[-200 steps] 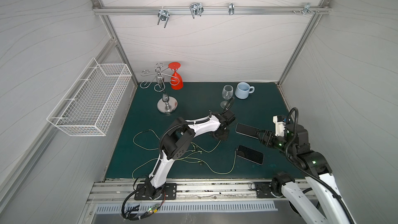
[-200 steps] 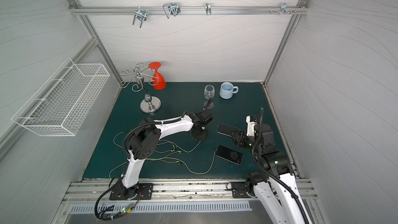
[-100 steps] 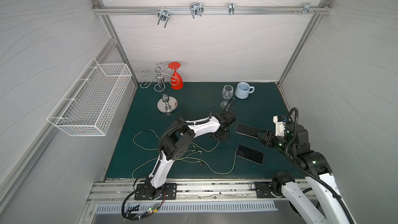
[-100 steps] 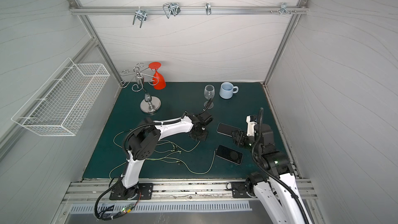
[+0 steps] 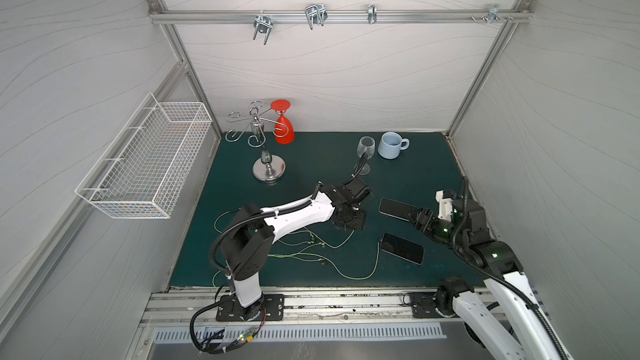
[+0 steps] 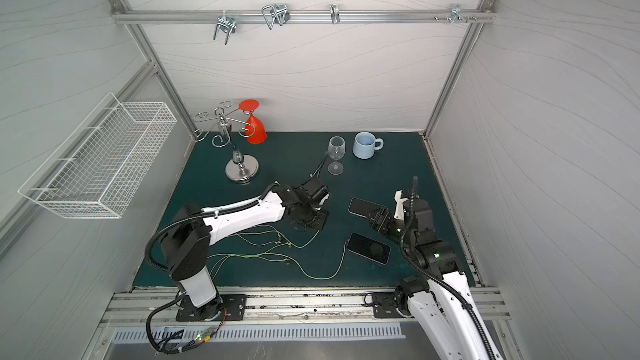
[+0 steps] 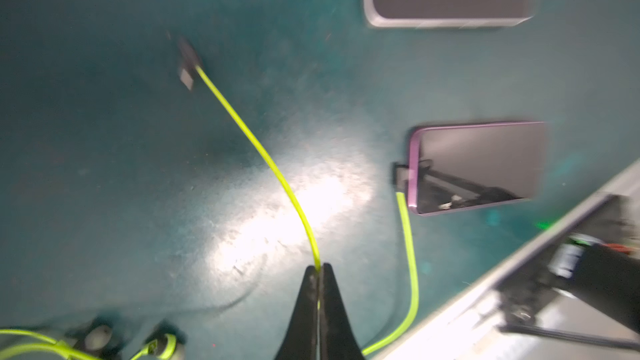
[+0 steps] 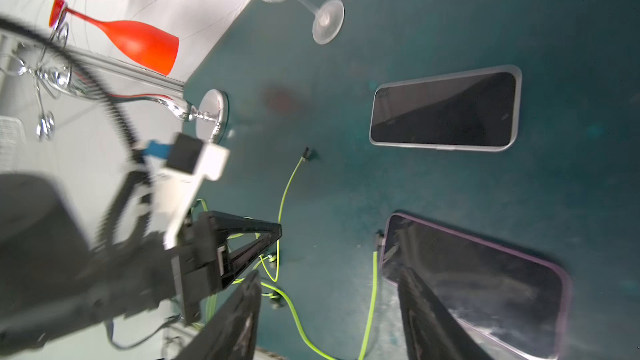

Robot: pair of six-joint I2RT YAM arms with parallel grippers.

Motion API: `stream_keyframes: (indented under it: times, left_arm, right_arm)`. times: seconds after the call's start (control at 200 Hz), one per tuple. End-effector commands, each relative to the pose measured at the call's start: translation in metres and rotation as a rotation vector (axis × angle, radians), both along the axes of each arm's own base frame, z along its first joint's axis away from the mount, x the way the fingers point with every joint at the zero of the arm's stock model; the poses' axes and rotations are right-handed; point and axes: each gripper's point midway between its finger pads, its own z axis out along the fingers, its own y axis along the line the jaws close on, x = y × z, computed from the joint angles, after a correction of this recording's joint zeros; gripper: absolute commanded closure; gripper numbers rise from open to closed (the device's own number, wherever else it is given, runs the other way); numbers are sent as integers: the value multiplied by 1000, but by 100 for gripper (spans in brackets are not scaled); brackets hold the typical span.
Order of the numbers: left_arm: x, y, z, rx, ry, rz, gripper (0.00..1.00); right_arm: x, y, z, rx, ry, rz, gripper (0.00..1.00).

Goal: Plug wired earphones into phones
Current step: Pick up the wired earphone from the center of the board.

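Observation:
Two phones lie on the green mat: a grey-rimmed one (image 5: 394, 207) (image 8: 443, 109) farther back and a purple-rimmed one (image 5: 403, 247) (image 7: 478, 164) nearer the front. One set of wired earphones (image 5: 360, 277) is plugged into the purple phone's left end (image 7: 401, 174). My left gripper (image 7: 318, 266) (image 5: 348, 225) is shut on the cord of the other earphones (image 7: 263, 154), whose dark plug (image 7: 188, 64) (image 8: 306, 154) lies loose on the mat. My right gripper (image 8: 329, 275) (image 5: 415, 218) stands open and empty at the grey-rimmed phone's right end.
A clear wine glass (image 5: 365, 152) and a blue mug (image 5: 391, 145) stand behind the left gripper. A silver rack (image 5: 265, 164) with a red glass (image 5: 284, 126) stands at the back left. A wire basket (image 5: 149, 157) hangs on the left wall. Earbuds and slack cords (image 5: 311, 247) lie mid-mat.
My left gripper has closed on the cord. The right gripper's fingers have spread slightly. The right arm has barely shifted, but the left arm's elbow has moved back and to the left.

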Motion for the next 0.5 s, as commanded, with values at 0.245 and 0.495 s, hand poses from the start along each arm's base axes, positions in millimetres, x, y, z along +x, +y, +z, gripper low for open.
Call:
stream_keyframes:
  times: [0.245,0.495]
  left_arm:
    - [-24,7,36,-204,-22,9,100]
    - [-34,10,54,-295,-56,-14,100]
  right_arm:
    - [25,74,-23,163,220,3,20]
    - [38,122,-37,194,341,11,17]
